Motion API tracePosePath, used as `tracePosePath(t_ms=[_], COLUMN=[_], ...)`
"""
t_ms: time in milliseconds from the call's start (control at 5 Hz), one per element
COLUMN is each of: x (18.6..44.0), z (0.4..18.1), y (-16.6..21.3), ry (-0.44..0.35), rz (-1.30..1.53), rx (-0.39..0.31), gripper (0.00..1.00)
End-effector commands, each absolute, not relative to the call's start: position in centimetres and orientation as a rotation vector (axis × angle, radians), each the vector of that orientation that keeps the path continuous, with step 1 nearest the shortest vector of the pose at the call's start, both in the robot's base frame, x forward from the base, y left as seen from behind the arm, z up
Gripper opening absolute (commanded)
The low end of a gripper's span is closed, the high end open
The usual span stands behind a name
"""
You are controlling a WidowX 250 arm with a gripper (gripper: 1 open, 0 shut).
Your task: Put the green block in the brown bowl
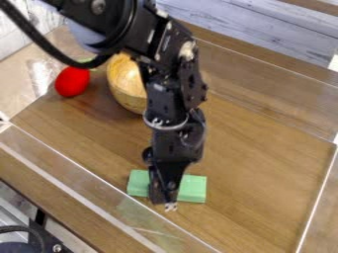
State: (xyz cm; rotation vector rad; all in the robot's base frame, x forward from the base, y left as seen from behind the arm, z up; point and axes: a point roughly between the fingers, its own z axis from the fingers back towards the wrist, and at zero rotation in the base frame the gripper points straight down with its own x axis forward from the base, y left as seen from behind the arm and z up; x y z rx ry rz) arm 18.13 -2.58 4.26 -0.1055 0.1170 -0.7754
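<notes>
The green block (189,188) lies flat on the wooden table near the front edge. My gripper (164,188) points straight down onto its left half, with the jaws not closed on the slab; both fingers show side by side over it and its front edge. The block rests on the table. The brown bowl (125,87) stands at the back left, partly hidden behind my arm, well away from the block.
A red round toy (73,80) sits left of the bowl. A clear plastic wall (79,188) borders the table's front and left sides, close in front of the block. Bare wood (264,128) stretches to the right.
</notes>
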Motion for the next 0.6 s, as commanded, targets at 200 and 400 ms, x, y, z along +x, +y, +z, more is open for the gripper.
tracePosePath(t_ms=[200, 400], x=[18.6, 18.2], z=[6.6, 6.7], y=[-3.1, -2.4], ry=[0.082, 0.083], rz=[-0.728, -0.753], rx=[-0.036, -0.027], gripper=[0.0, 0.0])
